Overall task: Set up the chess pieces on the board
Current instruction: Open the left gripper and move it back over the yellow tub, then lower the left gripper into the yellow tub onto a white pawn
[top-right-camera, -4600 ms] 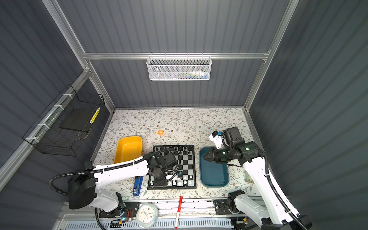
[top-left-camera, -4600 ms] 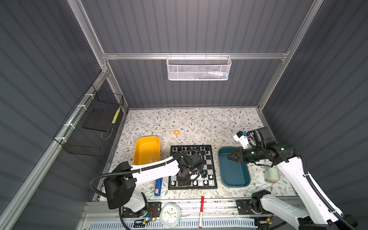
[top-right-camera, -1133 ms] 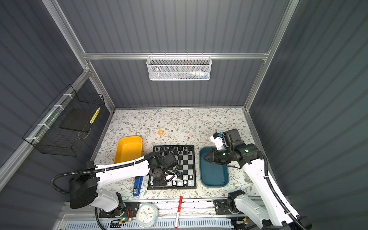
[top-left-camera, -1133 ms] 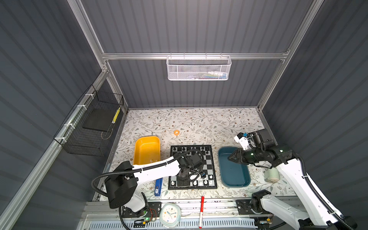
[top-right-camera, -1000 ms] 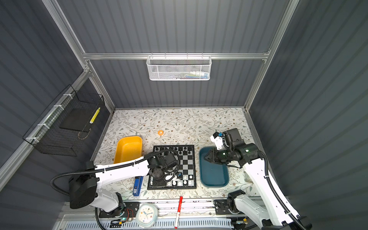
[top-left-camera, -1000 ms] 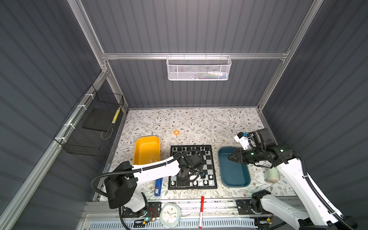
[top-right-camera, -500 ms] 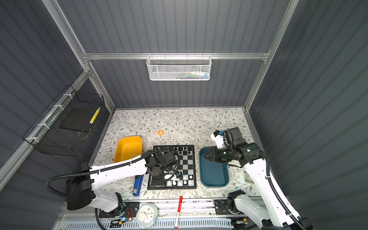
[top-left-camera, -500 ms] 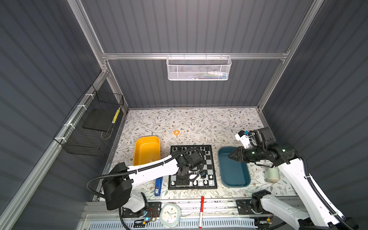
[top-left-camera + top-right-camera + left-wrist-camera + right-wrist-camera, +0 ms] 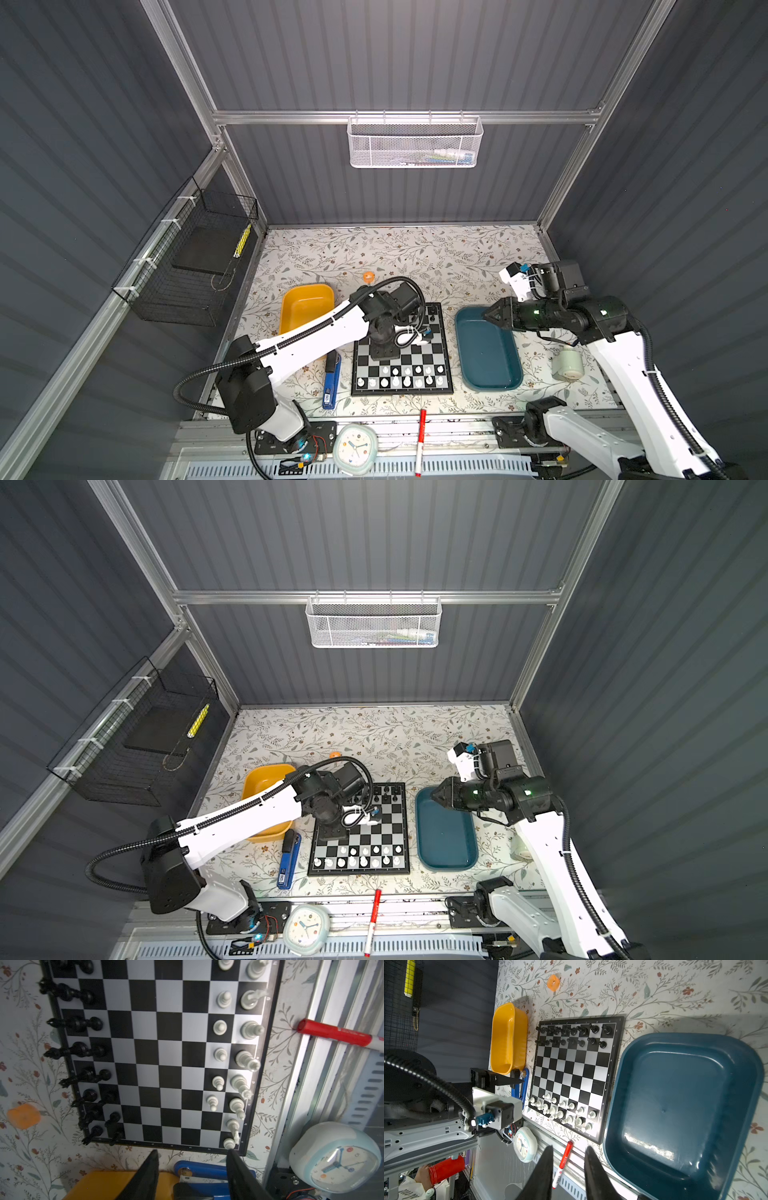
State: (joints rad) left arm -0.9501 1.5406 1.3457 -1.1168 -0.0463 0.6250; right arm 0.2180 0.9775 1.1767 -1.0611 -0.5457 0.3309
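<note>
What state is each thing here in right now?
left tool: open, empty.
right tool: open, empty.
board: lying flat, pieces at both ends.
white chess pieces: most upright, on the near rows.
black chess pieces: upright, on the far rows.
teal tray: empty.
yellow tray: holding two white pawns.
red marker: lying on the front rail.

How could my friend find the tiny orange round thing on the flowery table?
Find the square black-and-silver chessboard on the flower-patterned tabletop. Just past its far edge, beside the far corner of the yellow plastic tray, lies a small orange ring. Unlike the big tray and board, it is tiny, round and lies alone.
</note>
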